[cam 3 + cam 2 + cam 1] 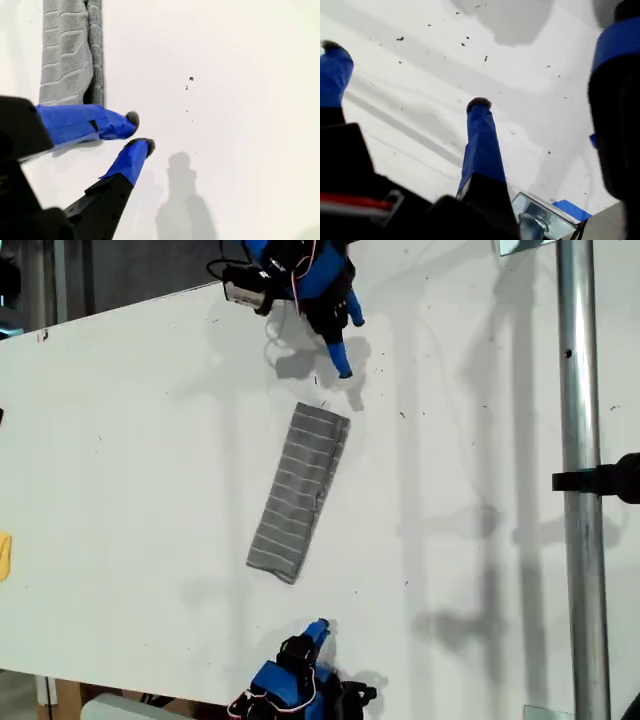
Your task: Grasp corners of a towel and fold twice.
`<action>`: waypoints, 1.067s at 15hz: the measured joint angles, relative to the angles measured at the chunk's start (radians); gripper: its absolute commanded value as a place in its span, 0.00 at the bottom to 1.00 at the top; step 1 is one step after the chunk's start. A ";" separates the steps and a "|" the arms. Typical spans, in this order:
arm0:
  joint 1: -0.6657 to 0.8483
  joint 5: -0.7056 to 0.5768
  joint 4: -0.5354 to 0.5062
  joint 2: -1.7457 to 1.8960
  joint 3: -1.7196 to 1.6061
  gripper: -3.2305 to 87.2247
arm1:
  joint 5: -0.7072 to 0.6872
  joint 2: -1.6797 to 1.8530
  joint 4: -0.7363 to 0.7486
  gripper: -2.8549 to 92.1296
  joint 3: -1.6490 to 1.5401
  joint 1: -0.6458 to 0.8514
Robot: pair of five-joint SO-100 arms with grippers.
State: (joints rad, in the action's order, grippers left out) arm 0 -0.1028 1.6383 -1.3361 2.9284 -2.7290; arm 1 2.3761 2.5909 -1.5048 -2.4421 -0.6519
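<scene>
The towel (299,490) lies folded into a long narrow grey striped strip on the white table (130,460), slanting through the middle of the exterior view. Two corners (322,416) at its far end lie just short of my first gripper (349,342). That gripper hovers open and empty over speckled bare table, its fingers wide apart (407,77), and the first wrist view shows no towel. My second gripper (320,625) sits at the near edge of the table, beyond the strip's other end (275,565). Its fingertips are almost touching (140,131) and hold nothing. The towel's end (70,55) lies just beside it.
A metal pole (578,440) with a black clamp (610,478) stands upright at the exterior view's right. A yellow object (4,555) pokes in at that view's left edge. A metal bracket (535,215) with blue tape shows near the first gripper's base.
</scene>
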 measured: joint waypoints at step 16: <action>-0.014 -0.031 0.026 0.537 -0.377 0.01 | -0.719 -0.847 0.888 0.27 0.064 0.670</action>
State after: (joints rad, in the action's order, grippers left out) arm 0 -0.1166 1.6076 -1.3100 3.4653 -3.1063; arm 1 1.6567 1.7441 -0.6167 -2.3777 0.0184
